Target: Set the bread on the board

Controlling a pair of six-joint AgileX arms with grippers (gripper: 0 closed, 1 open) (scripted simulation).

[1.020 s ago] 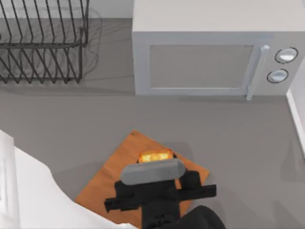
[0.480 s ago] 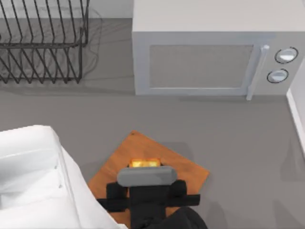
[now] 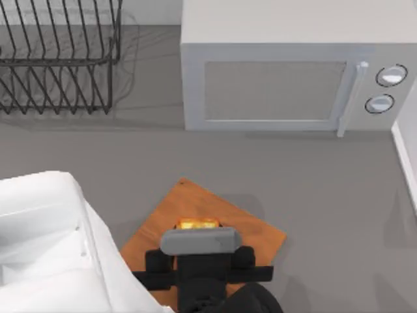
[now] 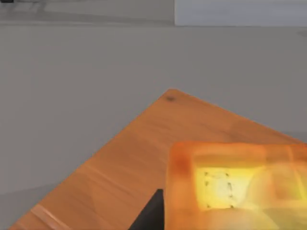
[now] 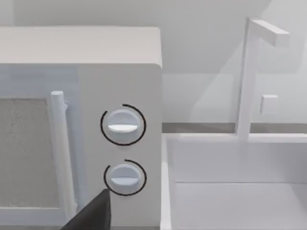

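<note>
Bread over the board, in the left tool's grip

The left tool [image 3: 197,233] pinches the bread [image 3: 197,223] above the middle of the board [image 3: 186,202] on the grey tabletop [image 3: 313,176]; whether the bread touches the wood, I cannot tell. The right tool [image 5: 91,215] faces the microwave [image 3: 293,72]; its state I cannot tell

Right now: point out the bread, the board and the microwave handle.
bread [image 3: 197,223], top view, its glowing top edge beside the claw.
board [image 4: 144,139], left wrist view, bare wood near its corner.
microwave handle [image 3: 349,98], top view, middle of the bar.
</note>
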